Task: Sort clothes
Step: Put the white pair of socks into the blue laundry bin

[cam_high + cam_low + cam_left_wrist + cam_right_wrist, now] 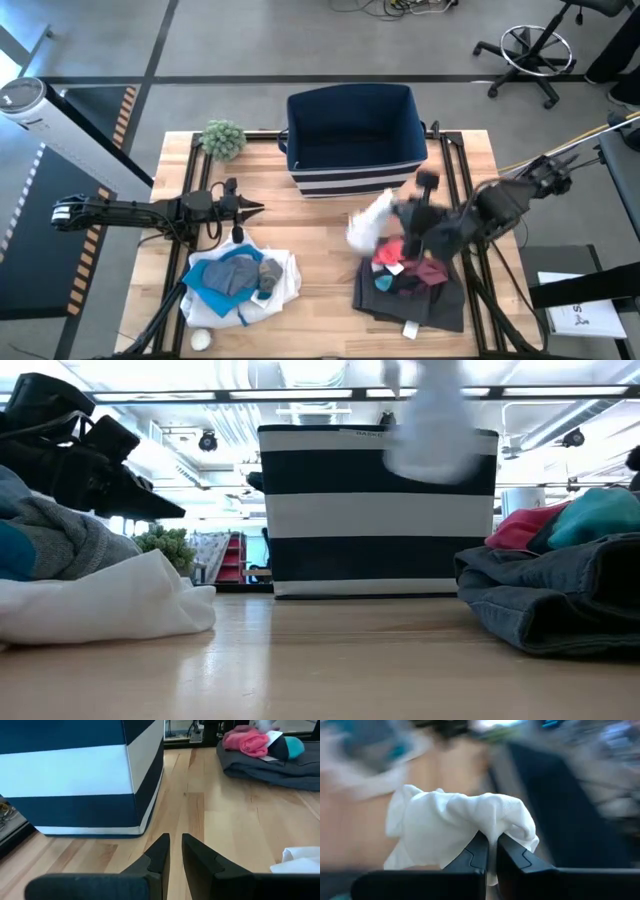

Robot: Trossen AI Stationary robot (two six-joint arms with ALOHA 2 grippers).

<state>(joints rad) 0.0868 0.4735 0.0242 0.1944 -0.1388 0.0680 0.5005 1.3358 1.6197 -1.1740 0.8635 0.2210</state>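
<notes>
Navy striped bin [350, 135] sits at table's far edge; w/ left pile [240, 285] (white, blue, grey) in front-left and dark pile [415, 295] w/ red bits front-right. I've got right gripper [489, 845] pinching a small white piece [370, 225], lifted betw. dark pile and bin. Left gripper [175, 847] nearly pressed together, holding nothing, by left pile

Bright overhead lighting; right wrist view's background smeared by blur.

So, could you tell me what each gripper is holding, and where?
The right gripper pinches a small white cloth by a bunched fold. The left gripper holds nothing.
</notes>
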